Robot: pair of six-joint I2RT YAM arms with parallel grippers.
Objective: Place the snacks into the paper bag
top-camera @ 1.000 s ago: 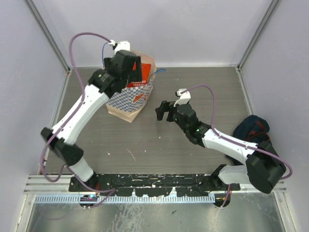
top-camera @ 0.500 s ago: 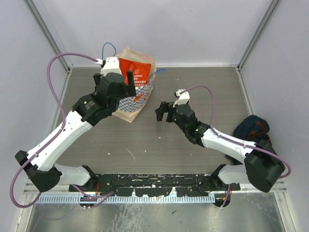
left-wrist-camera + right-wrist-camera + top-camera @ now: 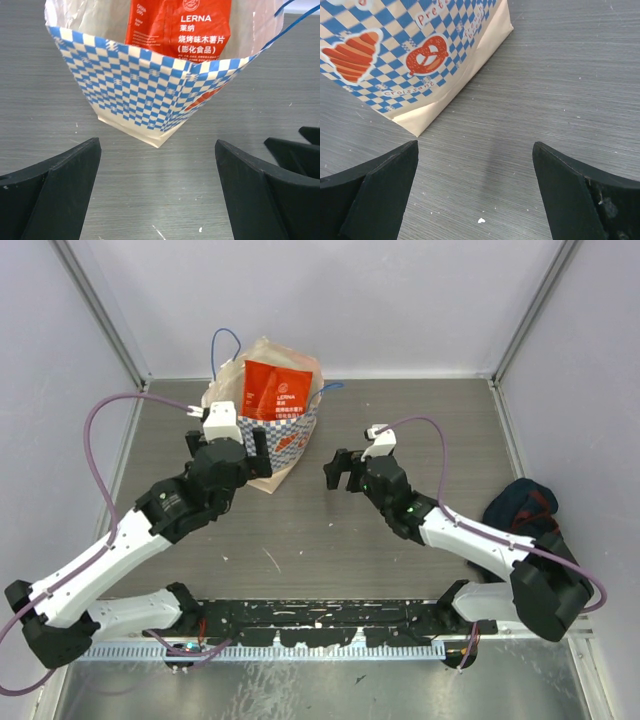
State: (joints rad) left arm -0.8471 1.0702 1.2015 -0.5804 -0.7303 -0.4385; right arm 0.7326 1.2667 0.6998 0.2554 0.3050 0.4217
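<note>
Overhead, top external view: the paper bag [image 3: 288, 443] stands upright near the far-left corner of the counter [image 3: 420, 420], its mouth open and its blue cord handles [image 3: 226, 340] rising above the rim. A red-orange pack [image 3: 274, 390] with white lettering stands inside the bag, its upper half showing above the checked band. The left gripper [image 3: 225, 437] sits just on the near side of the bag, jaws spread and nothing between them. The right gripper [image 3: 338, 468] hovers to the right of the bag, apart from it and turned toward it; its jaws are spread. A dark navy cloth bag [image 3: 520, 505] lies at the right edge of the counter.

Left wrist view: both fingers [image 3: 55, 195] frame the lower corners of the picture, set wide apart and empty. Between and beyond them stands the paper bag [image 3: 140, 85], one bottom corner pointing at the camera. The pack [image 3: 185, 25] rests inside against the far wall, label readable — "LERNA".

Right wrist view: the fingers [image 3: 375, 190] are likewise spread, with bare counter [image 3: 560, 75] between them. The paper bag [image 3: 435, 75] fills the upper left, showing croissant and pretzel prints on its blue-and-white checks — its bottom edge is clear of both fingers.
</note>
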